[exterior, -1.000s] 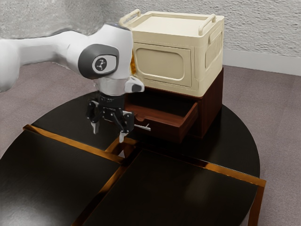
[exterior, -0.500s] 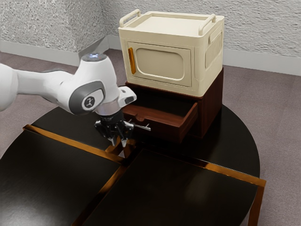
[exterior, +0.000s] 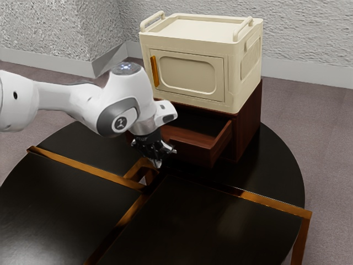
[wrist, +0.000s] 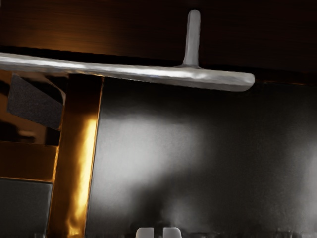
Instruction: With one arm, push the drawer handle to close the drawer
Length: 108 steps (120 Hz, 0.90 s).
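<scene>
Low in front of the drawer in the exterior view, my gripper (exterior: pixel 158 164) points down and leans, its fingertips close together with nothing seen held. The brown wooden drawer (exterior: pixel 194 152) stands pulled out of its cabinet (exterior: pixel 248 124). Its thin silver handle (exterior: pixel 173 151) is partly hidden behind my hand. The wrist view has the handle bar (wrist: pixel 148 73) running across ahead of the gripper (wrist: pixel 158 232), with a post joining it to the drawer front (wrist: pixel 124 29). A gap separates fingertips and bar there.
A cream box (exterior: pixel 190 72) with an orange handle rests on the cabinet. Around the cabinet spreads the round black table (exterior: pixel 220 226), crossed by orange-brown strips (exterior: pixel 88 170).
My hand has moved lower and tilted, lately shifting toward the exterior view's right, nearer the handle. The fingers have come together from wide apart. The drawer looks unmoved.
</scene>
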{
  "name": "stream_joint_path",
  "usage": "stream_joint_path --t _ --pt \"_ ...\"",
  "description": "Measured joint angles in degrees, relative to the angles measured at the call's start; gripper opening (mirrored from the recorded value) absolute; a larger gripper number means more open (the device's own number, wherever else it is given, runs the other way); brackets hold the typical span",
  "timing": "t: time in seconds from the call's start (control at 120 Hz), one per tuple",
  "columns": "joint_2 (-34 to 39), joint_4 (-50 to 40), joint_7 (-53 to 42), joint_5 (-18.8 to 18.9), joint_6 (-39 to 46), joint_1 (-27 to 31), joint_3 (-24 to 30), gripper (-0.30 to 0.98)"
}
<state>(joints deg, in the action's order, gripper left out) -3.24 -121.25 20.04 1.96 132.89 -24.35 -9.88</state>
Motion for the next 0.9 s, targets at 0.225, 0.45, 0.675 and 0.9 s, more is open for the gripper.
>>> stream_joint_path --t 0.225,0.45,0.675,0.9 --pt "0.2 0.0 -1.3 -0.7 0.3 -1.2 -1.4 -0.1" --pt "-3.9 4.7 -2.4 -0.9 0.3 0.4 -1.6 -0.1" --pt "-4.6 5.4 -3.1 -1.1 0.2 0.7 -1.8 -0.1" --pt "-6.7 8.1 -3.7 -1.0 0.0 1.4 -1.9 -0.1"
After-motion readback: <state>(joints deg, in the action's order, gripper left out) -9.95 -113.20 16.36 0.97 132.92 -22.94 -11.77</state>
